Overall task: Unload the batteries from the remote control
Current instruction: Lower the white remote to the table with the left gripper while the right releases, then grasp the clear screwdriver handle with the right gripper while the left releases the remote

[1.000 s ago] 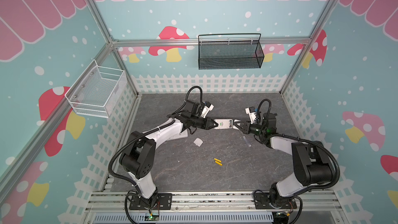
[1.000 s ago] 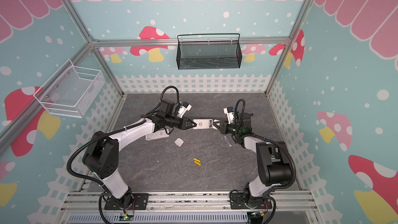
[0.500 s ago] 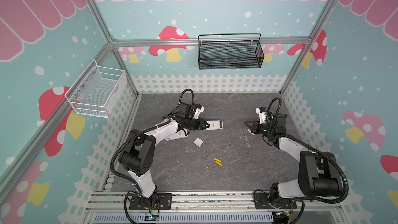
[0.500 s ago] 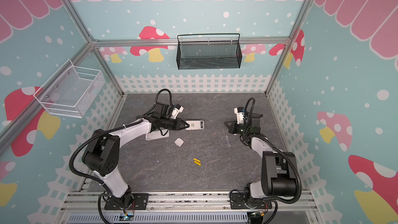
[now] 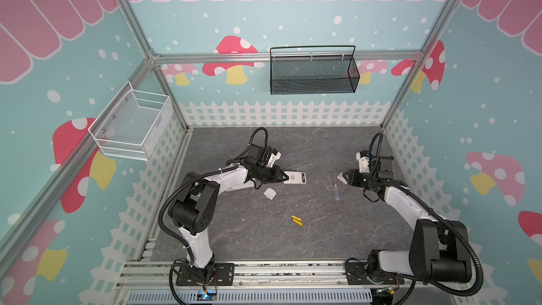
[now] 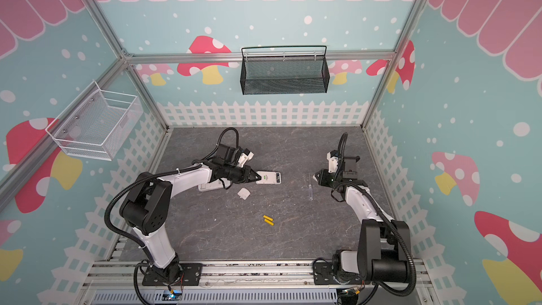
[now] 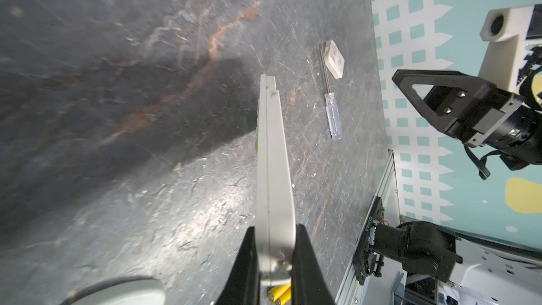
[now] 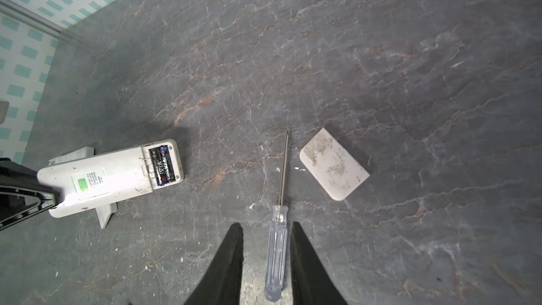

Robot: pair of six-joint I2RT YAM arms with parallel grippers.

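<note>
With twelve o'clock at the back wall in both top views, we saw the left gripper point(image 5: 284, 176) reaching in from nine o'clock and pinching one end of the slim white plastic remote control point(image 5: 296, 178) near the middle of the dark grey stone-patterned floor point(image 5: 249, 239). In the left wrist view its black fingers point(image 7: 246, 259) pressed on either side of that end. We could not tell whether the remote's free end touched the floor. Its back faced up with the compartment uncovered, and the right wrist view showed a dark printed battery point(image 8: 162, 165) lying inside at the free end; whether a second lay beside it we could not tell. Two small bright yellow cylindrical batteries point(image 5: 296, 220) lay side by side on the floor at six o'clock from the remote. A small white rounded plastic cover point(image 5: 269, 193) lay at seven o'clock, just beside the remote. At three o'clock from the remote lay a long thin screwdriver with a clear plastic handle point(image 5: 336, 190), tip toward twelve. The right gripper point(image 5: 346, 176) hung at three o'clock from it, jaws spread and holding nothing: in the right wrist view one finger stood on each side of the clear handle, with floor showing in both gaps. A second white rounded plate point(image 8: 334, 164) lay just beside the screwdriver's shaft on its three o'clock side.
</note>
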